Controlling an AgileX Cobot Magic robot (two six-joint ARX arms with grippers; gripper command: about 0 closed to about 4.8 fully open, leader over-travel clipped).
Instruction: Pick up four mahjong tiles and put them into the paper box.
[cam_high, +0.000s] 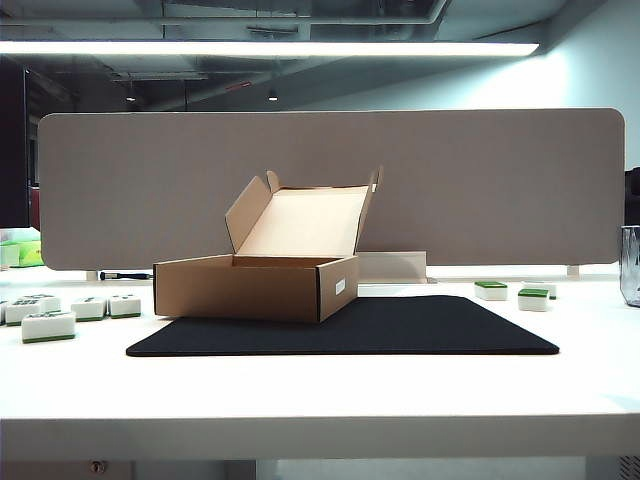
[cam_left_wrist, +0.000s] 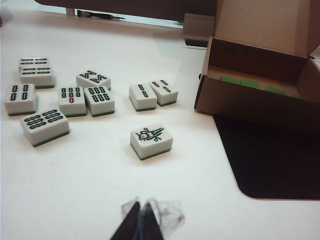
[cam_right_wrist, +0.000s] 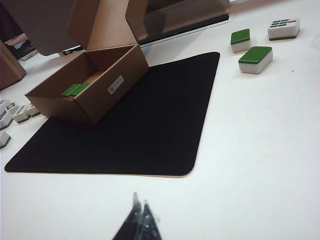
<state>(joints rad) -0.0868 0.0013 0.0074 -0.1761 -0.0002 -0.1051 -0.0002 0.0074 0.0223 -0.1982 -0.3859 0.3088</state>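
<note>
Resting green-side up, a few of the mahjong tiles (cam_left_wrist: 250, 83) lie inside the paper box (cam_high: 255, 286) on the surface (cam_high: 320, 385). They look hard, glossy and slippery, best pinched across the short sides. Left end effector (cam_left_wrist: 142, 210) and right end effector (cam_right_wrist: 140, 207) hover closed, empty, near the front edge.

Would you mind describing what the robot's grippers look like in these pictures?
Only the fingertips show, in the wrist views. The left gripper has slim dark fingers tapering to points, with clear, glossy plastic-like covering around the tips. The right gripper looks the same: narrow dark fingers with a translucent wrapping. No cables or markings are visible, and neither arm appears in the exterior view.
</note>
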